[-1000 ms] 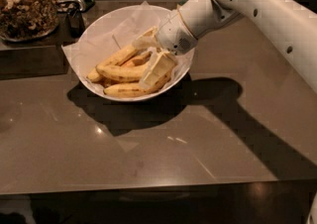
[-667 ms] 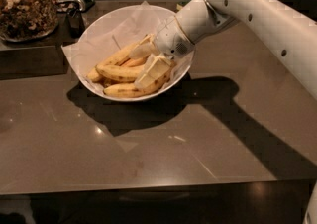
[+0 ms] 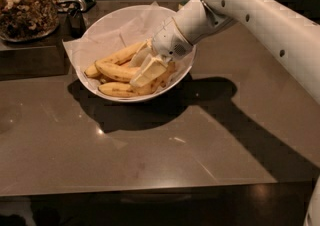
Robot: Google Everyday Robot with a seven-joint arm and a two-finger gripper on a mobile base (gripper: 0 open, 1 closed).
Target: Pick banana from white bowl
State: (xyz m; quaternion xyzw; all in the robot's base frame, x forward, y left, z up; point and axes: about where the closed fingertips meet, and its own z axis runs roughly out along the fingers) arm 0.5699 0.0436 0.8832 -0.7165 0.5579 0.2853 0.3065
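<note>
The white bowl (image 3: 100, 30), lined with crinkled white paper, sits on the brown counter at upper centre. Several bananas lie in it. The evenly curved yellow banana (image 3: 116, 71) lies in the middle of the pile, with a straighter one (image 3: 117, 56) behind it and another (image 3: 116, 90) in front. My gripper (image 3: 144, 66) reaches in from the right and sits low in the bowl at the curved banana's right end. Its cream fingers (image 3: 150, 71) are closing over the fruit. I cannot tell whether they touch it. The bananas' right ends are hidden behind the gripper.
A glass jar of nuts (image 3: 25, 7) stands at the back left on a raised ledge, with a small dark item (image 3: 76, 17) beside it. My white arm (image 3: 260, 15) crosses the upper right. The counter's front edge (image 3: 150, 190) runs along the bottom.
My gripper has shifted a little left and further into the bowl, over the bananas. The bowl has not visibly moved, but the bananas have shifted a little left.
</note>
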